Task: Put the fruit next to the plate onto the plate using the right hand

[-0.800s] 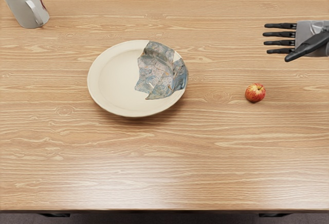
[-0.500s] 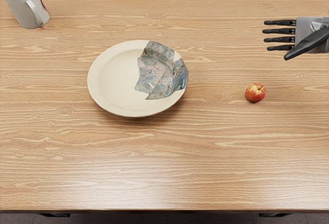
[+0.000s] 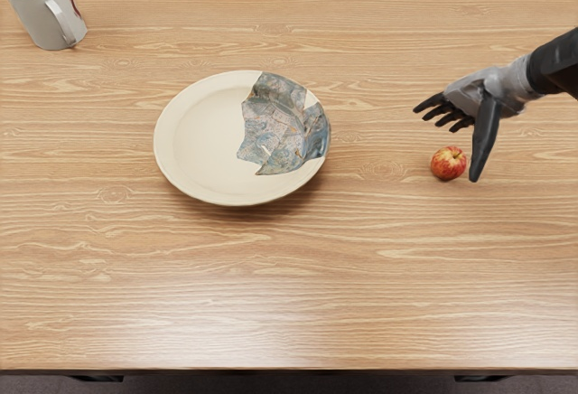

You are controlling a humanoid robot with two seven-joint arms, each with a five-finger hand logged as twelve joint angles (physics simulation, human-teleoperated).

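A small red apple (image 3: 448,163) lies on the wooden table to the right of a cream plate (image 3: 194,137). A jagged blue-grey pattern (image 3: 283,125) covers the plate's right side. My right hand (image 3: 462,125) comes in from the right edge and hovers just above and behind the apple, open, with its fingers spread and the thumb pointing down beside the apple's right side. It holds nothing. The left arm does not show.
A grey mug (image 3: 45,5) stands at the table's far left corner. The table's front edge runs along the bottom of the view.
The right hand has swung down and to the left from the far right edge, turning so its thumb now hangs beside the apple. The apple and the plate have not moved.
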